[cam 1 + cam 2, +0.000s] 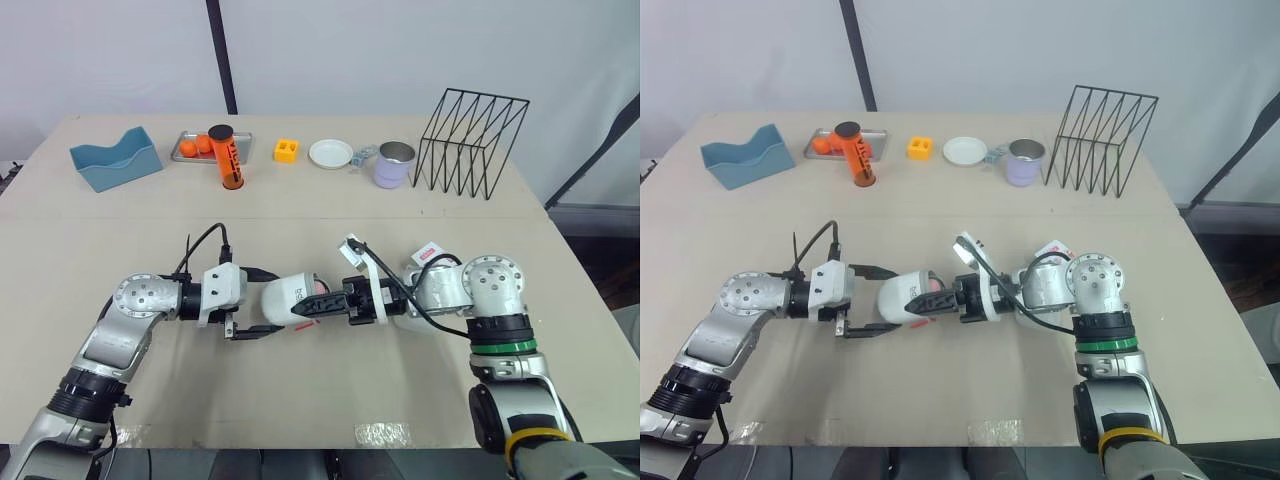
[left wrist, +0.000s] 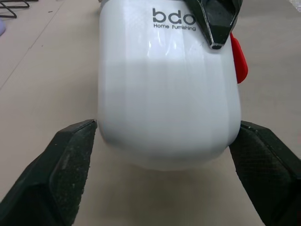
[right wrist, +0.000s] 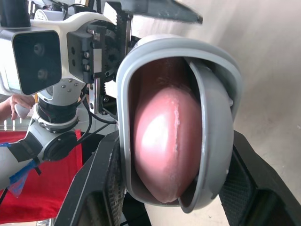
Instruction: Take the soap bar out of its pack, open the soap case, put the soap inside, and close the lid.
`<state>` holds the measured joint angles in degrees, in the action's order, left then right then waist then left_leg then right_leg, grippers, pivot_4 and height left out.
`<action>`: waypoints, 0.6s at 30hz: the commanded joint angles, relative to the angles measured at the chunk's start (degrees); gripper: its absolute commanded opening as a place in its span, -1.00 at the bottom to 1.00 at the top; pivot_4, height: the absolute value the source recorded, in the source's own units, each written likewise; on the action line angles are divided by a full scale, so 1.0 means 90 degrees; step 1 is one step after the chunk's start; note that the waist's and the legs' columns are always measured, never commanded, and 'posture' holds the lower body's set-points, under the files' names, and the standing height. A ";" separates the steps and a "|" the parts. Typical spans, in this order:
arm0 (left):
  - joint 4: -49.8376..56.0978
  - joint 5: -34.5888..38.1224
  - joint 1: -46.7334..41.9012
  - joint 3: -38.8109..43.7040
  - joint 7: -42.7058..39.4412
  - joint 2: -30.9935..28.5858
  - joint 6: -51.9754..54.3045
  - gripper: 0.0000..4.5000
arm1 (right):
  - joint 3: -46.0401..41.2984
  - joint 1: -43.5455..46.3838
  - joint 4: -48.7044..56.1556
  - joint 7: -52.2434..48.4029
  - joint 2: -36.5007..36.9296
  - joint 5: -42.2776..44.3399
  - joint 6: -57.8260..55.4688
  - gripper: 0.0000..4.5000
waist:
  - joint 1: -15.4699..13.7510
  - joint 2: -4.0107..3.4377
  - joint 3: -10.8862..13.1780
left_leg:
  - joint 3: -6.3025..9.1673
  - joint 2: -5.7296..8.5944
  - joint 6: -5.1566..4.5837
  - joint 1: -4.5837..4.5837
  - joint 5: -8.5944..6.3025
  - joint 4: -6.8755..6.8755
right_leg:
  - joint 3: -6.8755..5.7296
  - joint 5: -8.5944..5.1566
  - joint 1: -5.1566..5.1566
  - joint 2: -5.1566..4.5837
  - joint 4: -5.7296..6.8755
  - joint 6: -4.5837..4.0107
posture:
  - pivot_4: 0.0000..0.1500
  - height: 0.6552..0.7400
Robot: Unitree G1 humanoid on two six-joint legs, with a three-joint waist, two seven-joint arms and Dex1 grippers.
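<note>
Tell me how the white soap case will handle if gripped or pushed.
The soap case looks like glossy, rounded plastic, so it is probably stiff but slippery in the right gripper. Its curved body may rock if pushed. With the soap inside, it is likely heavier than it looks.

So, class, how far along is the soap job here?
Done: pink soap sits inside the soap case; what looks like its pack lies aside. In hand: right tool grips the case, left tool open around it. Left: shutting the lid.

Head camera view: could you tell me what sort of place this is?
Probably a robot test bench: a table before white screens, with unrelated props such as a wire rack, mug and blue tray.
</note>
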<state>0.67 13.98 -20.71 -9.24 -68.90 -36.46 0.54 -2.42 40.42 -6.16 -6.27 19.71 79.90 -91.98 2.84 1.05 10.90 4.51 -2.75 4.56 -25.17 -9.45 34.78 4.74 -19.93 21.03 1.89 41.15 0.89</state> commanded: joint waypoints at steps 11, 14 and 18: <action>0.0078 0.1267 -0.0672 0.0612 -0.0400 -0.0398 0.1878 0.99 | 0.1764 0.0832 0.1508 -0.2966 0.1842 -0.2305 0.1346 -0.10 | -0.0004 -0.0017 0.0010 | 0.0002 0.0001 0.0000 -0.0006 0.0000 -0.0001 | -0.0001 -0.0004 0.0006 0.0001 -0.0006 0.0006 | 1.00 1.00; 0.0112 0.1344 -0.0794 0.0625 -0.0299 -0.0332 0.2195 0.99 | 0.2771 0.1184 0.1850 -0.4086 0.2502 -0.3545 0.2533 -0.10 | -0.0006 -0.0018 0.0012 | -0.0001 0.0002 0.0000 -0.0008 0.0000 0.0000 | 0.0000 -0.0011 0.0010 -0.0001 -0.0010 0.0019 | 1.00 1.00; 0.0254 0.1444 -0.0915 0.0585 -0.0112 -0.0187 0.2561 0.99 | 0.3806 0.1606 0.2098 -0.5109 0.3025 -0.5093 0.3897 -0.10 | -0.0007 -0.0020 0.0013 | 0.0000 0.0001 0.0000 -0.0009 0.0000 -0.0001 | -0.0002 -0.0010 0.0014 -0.0002 -0.0010 0.0018 | 1.00 1.00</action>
<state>0.69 25.75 -27.73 -4.87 -70.41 -38.36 22.65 29.81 52.83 10.01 -48.04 45.92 39.10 -62.48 2.78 0.86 11.02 4.51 -2.74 4.56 -25.26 -9.45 34.78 4.72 -20.02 21.15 1.87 41.06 1.04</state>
